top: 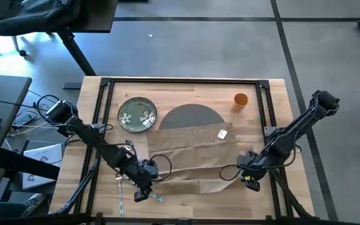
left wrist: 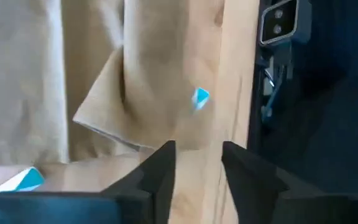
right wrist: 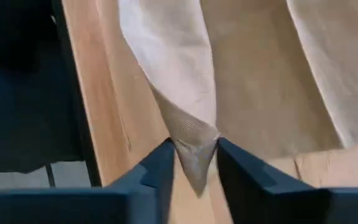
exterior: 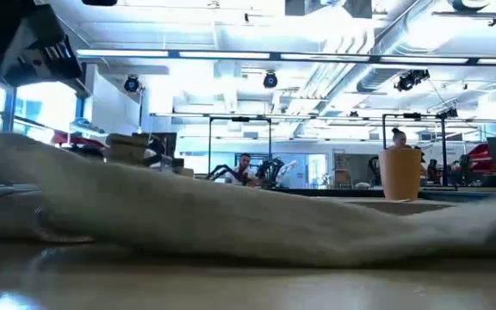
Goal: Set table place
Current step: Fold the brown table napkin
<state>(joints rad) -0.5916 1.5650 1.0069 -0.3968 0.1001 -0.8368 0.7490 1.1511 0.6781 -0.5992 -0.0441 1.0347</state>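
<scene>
**Napkin gripped at one corner; place setting scattered on table**

The large rectangular light wooden table [top: 274, 103] with its thin black metal rail frame carries every item of the place setting. Across its middle and near half lies the beige cloth napkin [top: 189, 159], spread wide and creased into long folds; in the low view it fills the foreground as a low rumpled ridge [exterior: 231, 220]. A small white tag [top: 222, 133] sits on the cloth near its far right part.

The round grey woven mat [top: 192, 114] lies at the far centre of the table, its near half covered by the napkin. Just to its left, apart from the cloth, sits the small green floral plate [top: 137, 115]. The small orange cup [top: 240, 99] stands upright at the far right, apart from the mat.

The left gripper [top: 144, 185] is low at the napkin's near left edge. Its fingers [left wrist: 160, 171] are parted, with bare wood and the cloth's edge showing between them; nothing is grasped. The metal cutlery with pale handles [top: 120, 186] lies on the wood just beside this gripper, partly hidden by the arm.

The right gripper [top: 247, 170] is at the napkin's near right edge. Its fingers [right wrist: 160, 168] are clenched on a pointed corner of the cloth [right wrist: 194, 152], which rises in a fold from the pinch.
</scene>
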